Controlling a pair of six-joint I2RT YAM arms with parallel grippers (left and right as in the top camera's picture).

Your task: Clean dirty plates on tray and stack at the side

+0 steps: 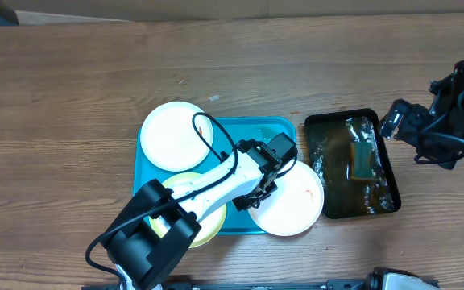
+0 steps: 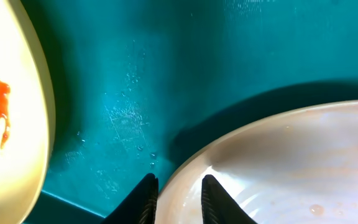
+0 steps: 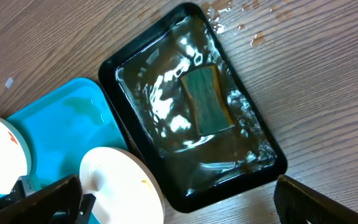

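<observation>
Three smeared plates [image 1: 171, 135] sit uncleaned and unstacked on the turquoise tray [image 1: 252, 129], so all the work is left, while the left gripper [image 2: 178, 198], jaws close-set astride the rim of the near-right white plate [image 1: 292, 205], may be pinching it; I cannot tell.

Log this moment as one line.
left gripper: astride white plate rim at tray edge | right gripper: open, idle beside black tray | plates stacked aside: none
</observation>
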